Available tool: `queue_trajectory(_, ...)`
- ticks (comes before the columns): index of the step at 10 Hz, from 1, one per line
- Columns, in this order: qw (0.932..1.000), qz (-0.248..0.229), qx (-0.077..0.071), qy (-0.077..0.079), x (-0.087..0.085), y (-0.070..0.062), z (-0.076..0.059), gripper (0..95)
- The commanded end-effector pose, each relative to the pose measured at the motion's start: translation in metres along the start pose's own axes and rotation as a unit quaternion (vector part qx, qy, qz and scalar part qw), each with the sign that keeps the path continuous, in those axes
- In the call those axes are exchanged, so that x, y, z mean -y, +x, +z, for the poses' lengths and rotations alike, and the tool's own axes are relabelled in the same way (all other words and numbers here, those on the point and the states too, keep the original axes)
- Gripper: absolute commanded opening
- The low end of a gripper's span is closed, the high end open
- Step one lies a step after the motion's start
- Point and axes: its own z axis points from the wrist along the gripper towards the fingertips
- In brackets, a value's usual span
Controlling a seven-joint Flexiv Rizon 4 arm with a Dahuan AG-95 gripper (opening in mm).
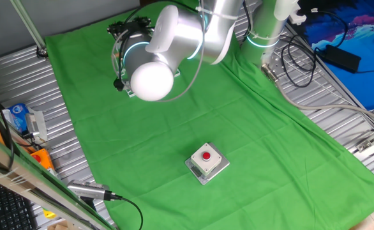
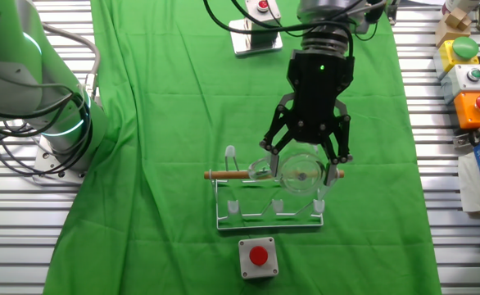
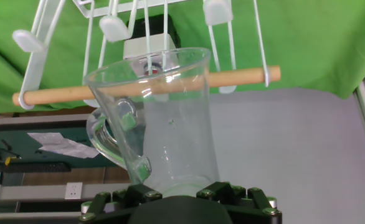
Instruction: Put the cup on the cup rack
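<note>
The gripper point(image 2: 309, 164) pinches the cup point(image 2: 299, 170) at its base, right at the rack point(image 2: 269, 215) rod. Hanging step: next, I judge, hook the cup's handle over a peg.

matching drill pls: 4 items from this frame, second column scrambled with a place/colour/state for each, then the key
Items:
1. cup
2. wooden rod
3. gripper
4. grey box with red button

Descriptions:
A. lies horizontally across the top of the cup rack
B. clear glass, held at the rack's rod
C. on the green cloth, just in front of the rack's base in the other fixed view
D. black, jaws closed around the cup

Pairs: 1-B, 2-A, 3-D, 4-C
</note>
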Motion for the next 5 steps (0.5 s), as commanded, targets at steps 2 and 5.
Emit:
queue_trajectory(2,1.0000,-0.004,0.003,-0.002,0.0003,-0.0007,-0.0005,57.0)
queue_trajectory(5,1.0000,-0.001,0.004,-0.004,0.0003,-0.0007,-0.0005,76.0)
